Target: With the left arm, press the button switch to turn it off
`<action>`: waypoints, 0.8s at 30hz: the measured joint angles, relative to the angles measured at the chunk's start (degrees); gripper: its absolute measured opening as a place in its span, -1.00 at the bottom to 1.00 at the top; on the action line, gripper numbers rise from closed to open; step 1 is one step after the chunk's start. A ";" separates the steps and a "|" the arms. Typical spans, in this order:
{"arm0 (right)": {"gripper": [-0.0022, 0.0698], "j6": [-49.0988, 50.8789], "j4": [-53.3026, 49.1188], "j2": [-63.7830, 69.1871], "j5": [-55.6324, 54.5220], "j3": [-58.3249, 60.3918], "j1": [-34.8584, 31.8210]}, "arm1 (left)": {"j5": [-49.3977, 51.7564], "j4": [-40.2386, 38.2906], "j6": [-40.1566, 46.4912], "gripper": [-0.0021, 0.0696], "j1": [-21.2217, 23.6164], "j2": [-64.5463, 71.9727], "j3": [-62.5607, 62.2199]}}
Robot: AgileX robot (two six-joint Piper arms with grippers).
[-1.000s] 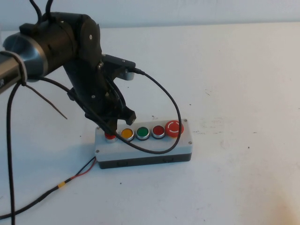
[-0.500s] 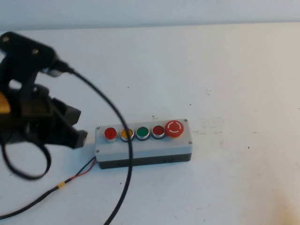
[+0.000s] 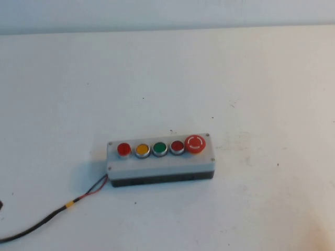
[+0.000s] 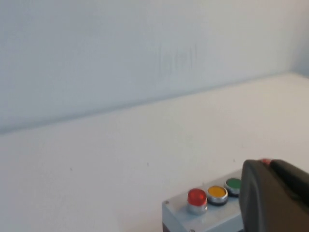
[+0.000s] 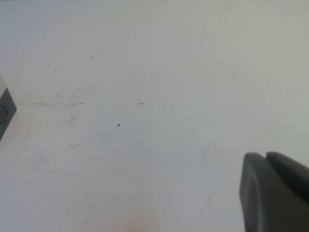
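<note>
The button switch (image 3: 123, 149) is a small red domed button with a silver ring, at the cable end of the grey box (image 3: 157, 164) on the white table. It also shows in the left wrist view (image 4: 196, 197), standing proud of the box top (image 4: 207, 217). My left gripper (image 4: 268, 165) is shut and empty, held back from the box and apart from the button. It is out of the high view. My right gripper (image 5: 266, 156) is shut and empty over bare table, also out of the high view.
A yellow button (image 3: 142, 150), a green button (image 3: 159, 148), a darker red button (image 3: 177, 147) and a big red mushroom button (image 3: 194, 143) fill the row. A black cable with yellow tape (image 3: 68, 204) runs from the box to the front left. A pale wall (image 4: 145, 48) stands behind the table.
My left arm was on the button switch one second ago. It has drawn away to the left and left the high view. The box has not moved.
</note>
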 joint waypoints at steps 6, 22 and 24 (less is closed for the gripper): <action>-0.98 0.00 0.09 0.00 -0.03 0.00 0.00 | -5.78 8.02 -3.90 -0.95 -0.02 -3.23 5.86; -0.98 0.00 0.09 0.00 0.06 0.00 0.00 | -26.75 -2.39 4.95 -0.95 11.06 -0.73 19.88; -0.98 0.00 0.09 0.00 0.06 0.00 0.00 | -22.73 -1.54 3.29 -0.95 11.98 -1.06 19.88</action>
